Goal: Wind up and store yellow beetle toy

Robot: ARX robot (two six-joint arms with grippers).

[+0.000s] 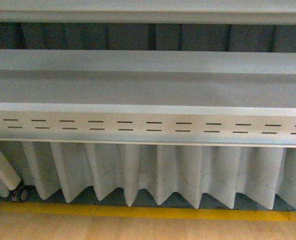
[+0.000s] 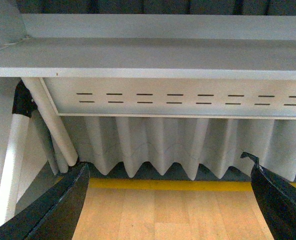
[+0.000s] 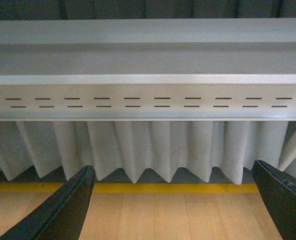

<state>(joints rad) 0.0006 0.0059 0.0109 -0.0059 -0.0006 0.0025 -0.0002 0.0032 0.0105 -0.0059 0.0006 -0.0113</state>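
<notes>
Surface: a pale wooden tabletop (image 1: 138, 230) is seen along the lower edge of the front view, bounded at its far edge by a yellow strip (image 1: 153, 212).

Backdrop: a grey metal shelf (image 1: 148, 90) is set beyond the table, with a front panel (image 1: 148, 126) pierced by two rows of short slots. A pleated white curtain (image 1: 158, 175) hangs beneath the panel, its zigzag hem ending just above the yellow strip. A white tube leg (image 1: 0, 165) is angled at the far left.

Left gripper (image 2: 170, 200): two black fingers (image 2: 63, 210) are held wide apart above bare wood, nothing between them.

Right gripper (image 3: 175, 205): black fingers (image 3: 63, 210) likewise spread wide, nothing gripped.

Open room: the wood between each pair of fingers is unobstructed up to the yellow strip.

Beetle toy: not seen in any view.
</notes>
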